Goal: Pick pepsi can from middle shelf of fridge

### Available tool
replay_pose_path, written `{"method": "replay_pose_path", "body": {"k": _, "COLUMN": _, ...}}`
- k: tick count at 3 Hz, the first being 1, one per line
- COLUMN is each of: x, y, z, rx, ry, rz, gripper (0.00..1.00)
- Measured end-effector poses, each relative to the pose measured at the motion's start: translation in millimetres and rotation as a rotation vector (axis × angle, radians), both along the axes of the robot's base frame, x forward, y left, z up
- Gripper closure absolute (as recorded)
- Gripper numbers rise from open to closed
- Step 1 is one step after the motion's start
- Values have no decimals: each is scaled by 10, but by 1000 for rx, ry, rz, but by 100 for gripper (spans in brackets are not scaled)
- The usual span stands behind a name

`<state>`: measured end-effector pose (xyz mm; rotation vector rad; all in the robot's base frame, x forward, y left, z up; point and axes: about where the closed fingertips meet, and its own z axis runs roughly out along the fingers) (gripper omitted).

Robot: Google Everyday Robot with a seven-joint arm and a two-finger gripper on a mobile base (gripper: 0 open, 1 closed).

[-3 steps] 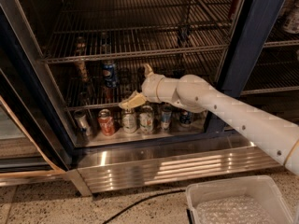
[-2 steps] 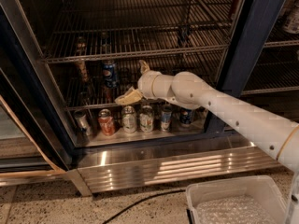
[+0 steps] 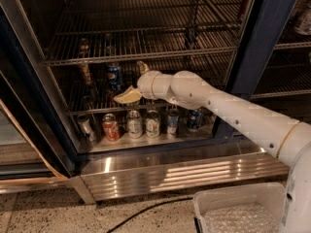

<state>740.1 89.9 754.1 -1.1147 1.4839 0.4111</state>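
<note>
The pepsi can (image 3: 114,76), blue with a silver top, stands upright on the middle shelf (image 3: 160,104), a dark wire rack inside the fridge (image 3: 265,47). My gripper (image 3: 134,81) reaches into the fridge at that shelf's height, just right of the can. It is open: one pale finger (image 3: 127,96) points left and low below the can's base, the other (image 3: 142,66) sticks up behind. Nothing is between them. The white arm (image 3: 233,113) comes in from the lower right.
A brown bottle (image 3: 85,69) stands left of the pepsi can. Below, a row holds a silver can (image 3: 86,127), a red can (image 3: 111,126), pale cans (image 3: 143,123) and a blue can (image 3: 194,119). A ribbed steel base (image 3: 184,174), white bin (image 3: 243,210) and floor cable (image 3: 146,210) lie in front.
The gripper and forearm have shifted left and slightly up, closer to the pepsi can. The cans have not moved.
</note>
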Motion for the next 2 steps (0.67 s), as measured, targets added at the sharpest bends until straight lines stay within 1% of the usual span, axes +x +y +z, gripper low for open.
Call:
{"method": "replay_pose_path", "body": {"k": 1, "x": 0, "y": 1, "z": 0, "rx": 0, "ry": 0, "rz": 0, "gripper": 0}}
{"method": "replay_pose_path", "body": {"k": 2, "x": -5, "y": 38, "z": -4, "rx": 15, "ry": 0, "rz": 2, "gripper": 0}}
